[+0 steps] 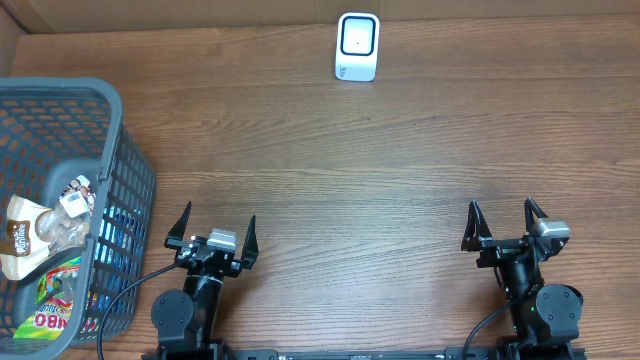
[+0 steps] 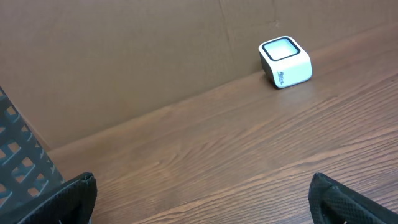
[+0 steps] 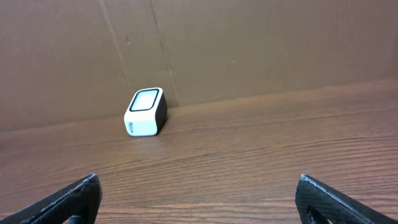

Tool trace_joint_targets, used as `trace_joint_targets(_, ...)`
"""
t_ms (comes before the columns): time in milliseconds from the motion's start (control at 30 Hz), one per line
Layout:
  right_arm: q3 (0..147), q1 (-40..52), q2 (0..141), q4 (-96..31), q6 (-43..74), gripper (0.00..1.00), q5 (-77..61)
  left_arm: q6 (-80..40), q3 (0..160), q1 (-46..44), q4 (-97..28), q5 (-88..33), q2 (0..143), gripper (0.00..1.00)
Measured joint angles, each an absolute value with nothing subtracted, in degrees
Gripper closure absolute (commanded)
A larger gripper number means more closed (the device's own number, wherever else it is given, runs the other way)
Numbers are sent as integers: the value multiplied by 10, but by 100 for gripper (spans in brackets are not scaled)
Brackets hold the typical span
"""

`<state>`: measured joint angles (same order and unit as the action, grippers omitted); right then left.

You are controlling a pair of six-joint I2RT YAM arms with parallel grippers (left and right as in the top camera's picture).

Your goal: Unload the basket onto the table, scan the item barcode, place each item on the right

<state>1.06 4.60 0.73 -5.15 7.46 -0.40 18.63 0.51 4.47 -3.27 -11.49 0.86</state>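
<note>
- Overhead: I am holding my left gripper (image 1: 218, 215) and my right gripper (image 1: 501, 208) well above the near edge of the brown wooden table (image 1: 350, 170), both spread wide and gripping nothing. The snack packets (image 1: 30, 238) are lying inside the grey plastic mesh basket (image 1: 128, 190) on my left, just beside the left gripper. The white box-shaped barcode scanner (image 1: 357, 46) is sitting at the far edge, well apart from both grippers.
- Left wrist: my left gripper's fingers (image 2: 74, 198) are standing far apart with only bare table between them. The scanner is showing at the upper right against the brown cardboard wall (image 2: 124, 62), and a corner of the basket is showing at the left.
- Right wrist: my right gripper's fingers (image 3: 78, 198) are standing just as wide and empty. The scanner is sitting ahead to the left, by the wall.
</note>
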Motion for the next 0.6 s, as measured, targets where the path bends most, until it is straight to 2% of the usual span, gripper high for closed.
trace_joint_targets(600, 11, 46, 7, -51, 75, 0, -4, 182, 5, 45, -33, -110, 9, 0)
